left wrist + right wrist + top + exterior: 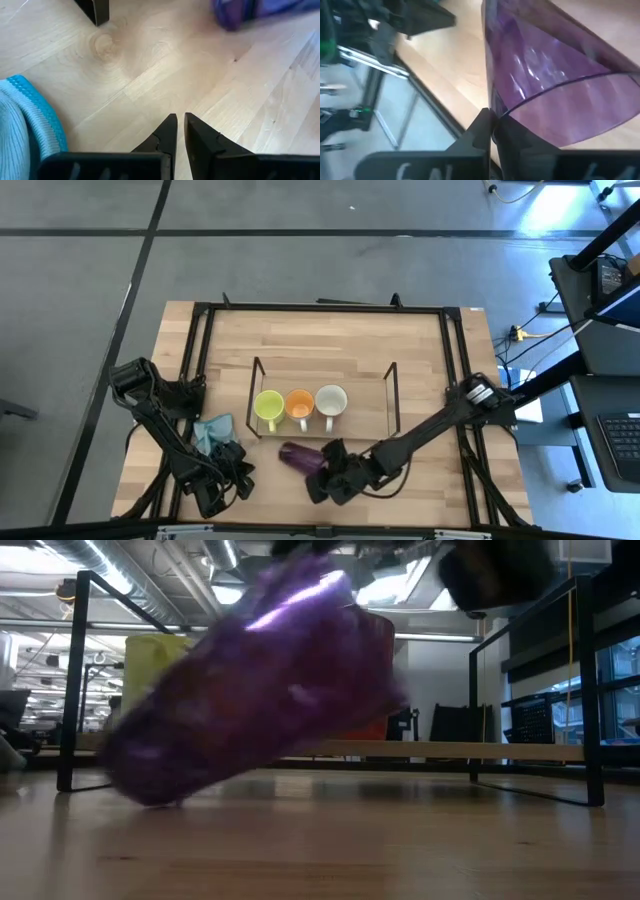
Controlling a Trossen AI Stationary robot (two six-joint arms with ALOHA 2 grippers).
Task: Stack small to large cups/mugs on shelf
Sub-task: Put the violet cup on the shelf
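Note:
The dark purple cup (pixel 298 457) is tilted in front of the wire shelf (pixel 391 395), in my right gripper (pixel 322 470). It fills the low view as a blurred purple cup (pixel 270 680). The yellow-green mug (pixel 268 407), orange mug (pixel 300 405) and white mug (pixel 331 402) stand upright side by side on the shelf. My left gripper (pixel 232 480) waits shut near the table's near left corner, holding nothing; its fingertips (pixel 172 122) hover over bare wood. My right gripper (pixel 492 117) is shut on the purple cup's open rim (pixel 496 111), pinching the thin wall between its two fingers. It comes from the table's right side. The cup is tilted, its closed end (pixel 150 790) low by the table; whether it touches the wood I cannot tell.
A light blue cloth (pixel 213 432) lies left of the shelf, close to my left gripper, and shows as a blue cloth (pixel 25 120) in the left wrist view. The black table frame (pixel 200 350) runs around the tabletop. On the shelf, a free space lies right of the white mug.

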